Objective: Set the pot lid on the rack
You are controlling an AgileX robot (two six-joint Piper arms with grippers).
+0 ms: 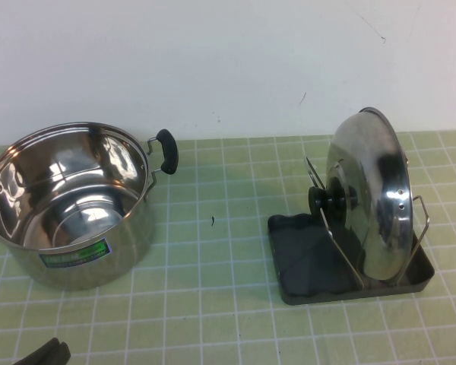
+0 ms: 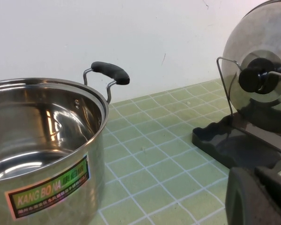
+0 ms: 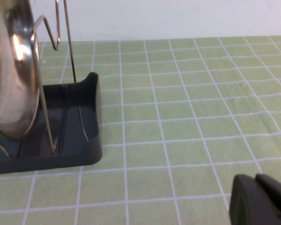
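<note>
Standing on edge in the rack, the slick, stiff lid looked best gripped by its knob; the left gripper and right gripper sat low and apart from it, both shut and empty.

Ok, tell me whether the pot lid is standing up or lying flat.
Standing on edge: the pot lid sits in the rack between wire loops, knob sideways.

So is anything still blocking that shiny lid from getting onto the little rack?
Nothing visible: the pot lid already stands on edge between the rack wires. The left gripper sits low near the pot; the right gripper is beside the rack.
</note>
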